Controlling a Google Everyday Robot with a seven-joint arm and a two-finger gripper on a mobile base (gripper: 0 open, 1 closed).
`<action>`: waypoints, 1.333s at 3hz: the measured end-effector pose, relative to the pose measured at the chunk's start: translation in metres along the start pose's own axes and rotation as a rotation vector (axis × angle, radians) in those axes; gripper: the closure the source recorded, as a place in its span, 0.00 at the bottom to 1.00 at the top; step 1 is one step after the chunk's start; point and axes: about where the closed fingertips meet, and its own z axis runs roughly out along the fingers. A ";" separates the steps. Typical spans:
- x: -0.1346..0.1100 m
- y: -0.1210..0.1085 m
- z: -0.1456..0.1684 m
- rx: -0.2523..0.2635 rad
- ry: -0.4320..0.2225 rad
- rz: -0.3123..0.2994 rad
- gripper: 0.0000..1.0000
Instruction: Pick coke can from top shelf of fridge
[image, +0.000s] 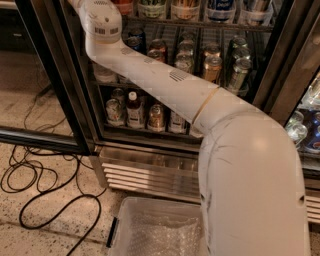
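One arm: the white, segmented robot arm climbs from lower right across the open front of the fridge to a round, barcode-marked white joint at upper left; there it runs off the top edge
Gripper: the gripper lies past the picture's top edge, above and slightly left of that joint; it is out of sight, so I cannot tell whether it is wide, narrow or holding anything
Coke can: the red-orange aluminium coke can stands just right of the joint, upright, long axis vertical; only its lower part shows
Top shelf: the dark wire top shelf with its thin front rail runs rightward from the joint; the coke can sits at its left end
Neighbours: a green-labelled container stands next along, further right of the joint; a blue Pepsi can further right again
Fridge: the tall black-framed glass-door fridge has lower racks of cans below and right of the joint
Deciding relation: judged from the arm's line, the can lies right of and below the gripper; a level approach from the front, jaws either side of the upright can, seems called for
Risk: the green-labelled neighbour leaves little room on the can's right
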 end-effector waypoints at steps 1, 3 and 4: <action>-0.001 -0.002 0.004 0.000 -0.002 0.001 0.24; -0.003 -0.004 0.004 0.009 -0.007 0.005 0.65; -0.003 -0.004 0.004 0.009 -0.007 0.005 0.90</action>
